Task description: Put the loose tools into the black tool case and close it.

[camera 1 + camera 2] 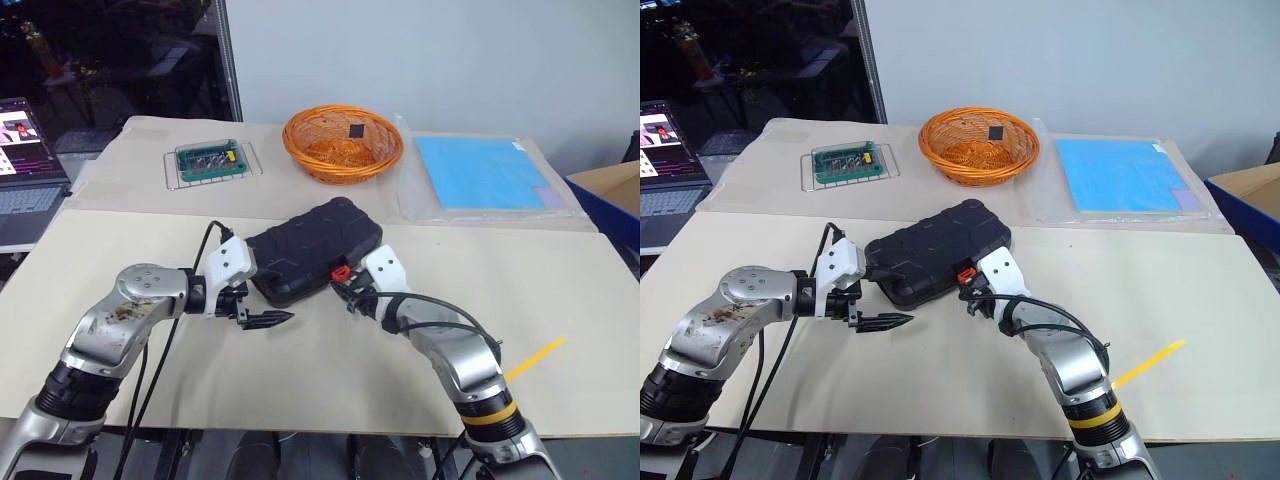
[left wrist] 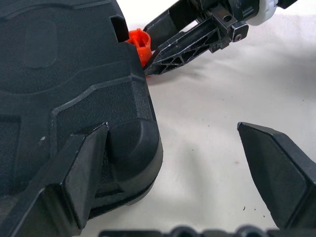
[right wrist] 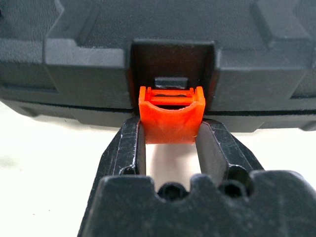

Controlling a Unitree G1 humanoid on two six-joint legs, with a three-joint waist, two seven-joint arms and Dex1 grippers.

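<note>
One table [image 1: 560, 290] covered with beige sheets fills most of the head views. On it, in the centre, lies one black tool case [image 1: 312, 247], shut, with its lid down, so what is inside is hidden. In the upper part of the frame stand one orange wicker basket [image 1: 342, 143] with a small dark object inside that I cannot identify, one blue sheet [image 1: 482, 172] in a clear cover to its right, and one green board [image 1: 209, 161] on a wire rack to its left. One laptop [image 1: 25, 180] is cut off at the left edge. One yellow strip [image 1: 535, 358] lies at the lower right.

There are two grippers. The left gripper [image 1: 264, 319] stands wide open beside the lower left corner of the case; in its wrist view one finger [image 2: 79, 177] is against the corner and the other is apart over the bare table, holding nothing. The right gripper [image 3: 170, 143] has its two fingers closed on the single orange latch [image 3: 171, 113] at the case's front edge, one finger on each side of it.
</note>
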